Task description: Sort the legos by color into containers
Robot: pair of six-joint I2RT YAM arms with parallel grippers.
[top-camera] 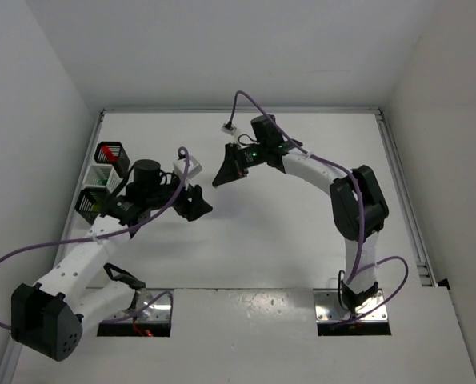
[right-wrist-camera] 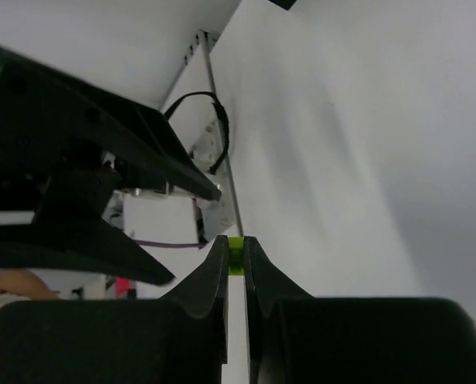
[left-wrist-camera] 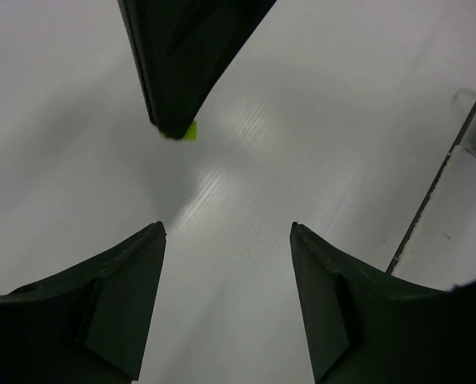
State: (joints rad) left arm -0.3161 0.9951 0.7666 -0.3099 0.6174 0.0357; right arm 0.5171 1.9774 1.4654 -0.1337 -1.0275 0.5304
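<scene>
Pinching tiny yellow-green plastic lego brick (right-wrist-camera: 236,258) in clenched fingertips of right gripper (right-wrist-camera: 236,250), mid-table | left gripper (left-wrist-camera: 228,232) released, jaws spread, holding nothing, facing the brick nearby | three small square slatted bins (top-camera: 100,178), black-white-black, lined along left edge of white table (top-camera: 302,240) | broad tabletop stretches rightward to edge rail

No readable text, label, brand or number in any view. Top view: the containers (top-camera: 99,174) at the left of frame and the worktop (top-camera: 246,240) carry nothing legible. The base plate (top-camera: 327,304) at the bottom edge shows specks too small to read. Both wrist views: nothing legible.
</scene>
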